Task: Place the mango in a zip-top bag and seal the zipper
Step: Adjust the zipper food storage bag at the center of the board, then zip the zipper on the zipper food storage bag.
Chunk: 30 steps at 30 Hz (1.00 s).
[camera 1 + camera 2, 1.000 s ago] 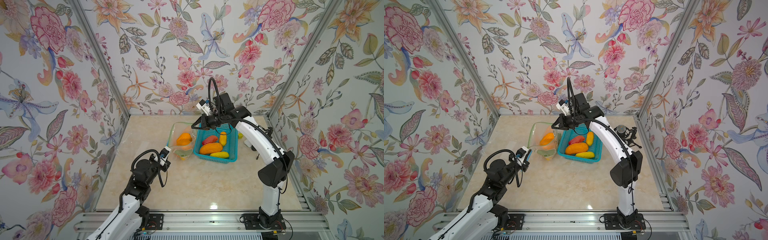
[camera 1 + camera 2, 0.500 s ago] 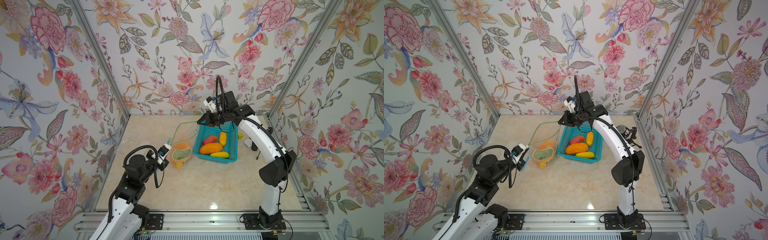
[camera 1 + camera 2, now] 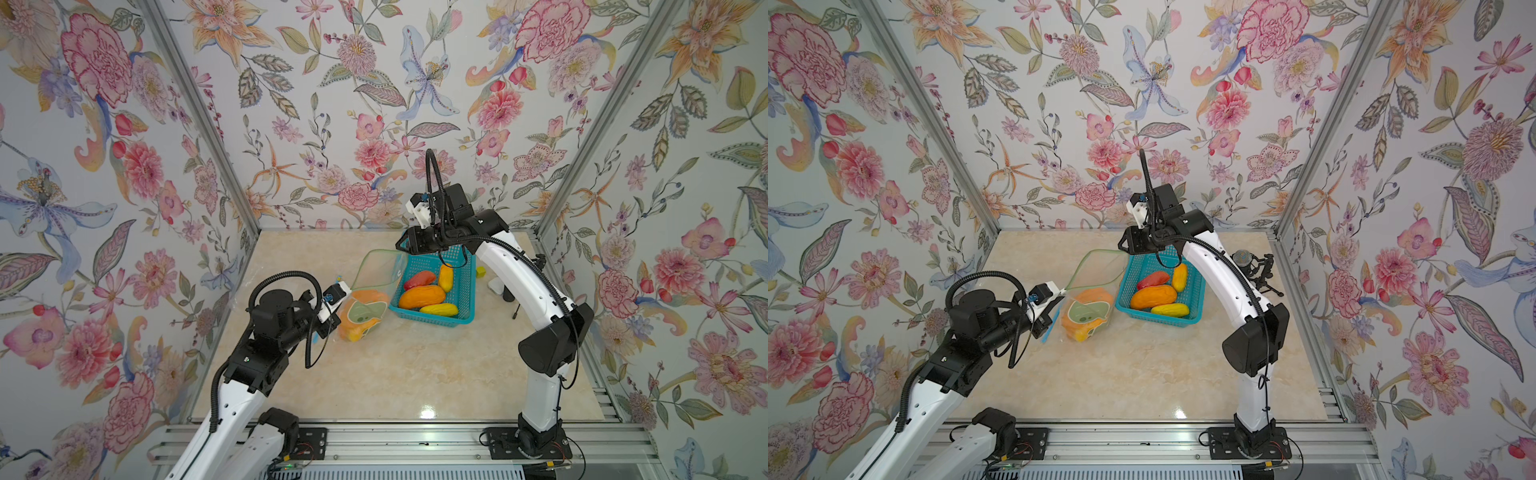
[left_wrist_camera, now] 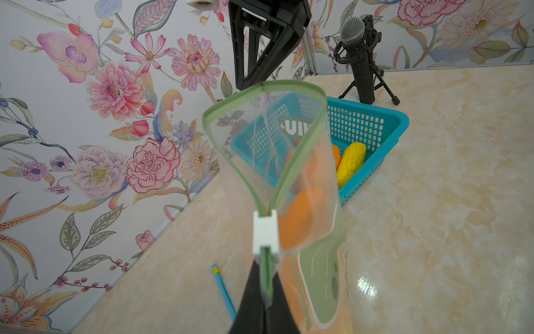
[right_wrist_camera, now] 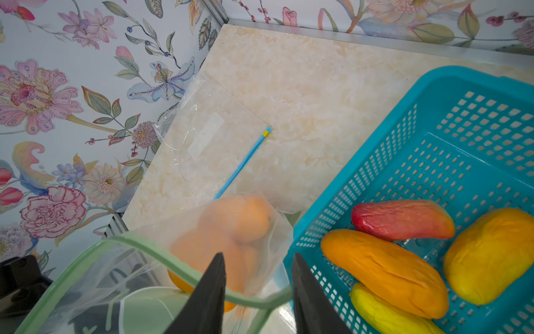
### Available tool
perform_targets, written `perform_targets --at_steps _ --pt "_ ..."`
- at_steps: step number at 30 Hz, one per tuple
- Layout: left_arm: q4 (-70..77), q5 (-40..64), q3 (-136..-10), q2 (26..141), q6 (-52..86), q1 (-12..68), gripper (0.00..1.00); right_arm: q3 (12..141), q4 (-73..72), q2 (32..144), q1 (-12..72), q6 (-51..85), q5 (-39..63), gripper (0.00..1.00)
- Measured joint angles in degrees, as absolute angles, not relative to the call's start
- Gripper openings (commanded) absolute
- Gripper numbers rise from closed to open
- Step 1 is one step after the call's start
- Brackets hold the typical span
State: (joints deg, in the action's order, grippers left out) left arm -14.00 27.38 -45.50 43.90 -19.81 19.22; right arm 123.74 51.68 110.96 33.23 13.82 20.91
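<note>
Marble tabletop (image 3: 415, 374); zip-top bag (image 4: 260, 150) carries green label (image 4: 294, 127), white lettering unreadable.

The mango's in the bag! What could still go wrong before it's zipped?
1. The right gripper is open around the green rim, not pinching it, so the wide-open bag might flop and the mango could roll out.
2. Only the left gripper holds the bag, at the corner by the white slider; a tug might slip it free.
</note>
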Motion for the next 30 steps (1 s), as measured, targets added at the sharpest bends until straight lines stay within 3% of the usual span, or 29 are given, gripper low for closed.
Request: perform_targets --at_steps 10,18,22,30 --pt "-19.2 28.9 -55.0 47.2 -21.5 19.0 0.0 116.2 46.7 99.3 34.0 0.3 26.2 0.39" --pt "-23.0 34.6 -56.7 49.1 -23.4 18.9 0.0 98.7 33.8 88.6 35.0 -11.9 42.4 0.44" --pt "-24.9 37.4 -57.7 49.6 -24.1 18.9 0.0 97.3 29.0 88.9 36.6 -14.6 49.2 0.5" --pt "-26.9 39.9 -58.5 49.6 -25.2 19.0 0.0 97.3 25.3 89.6 43.4 -18.8 51.5 0.53"
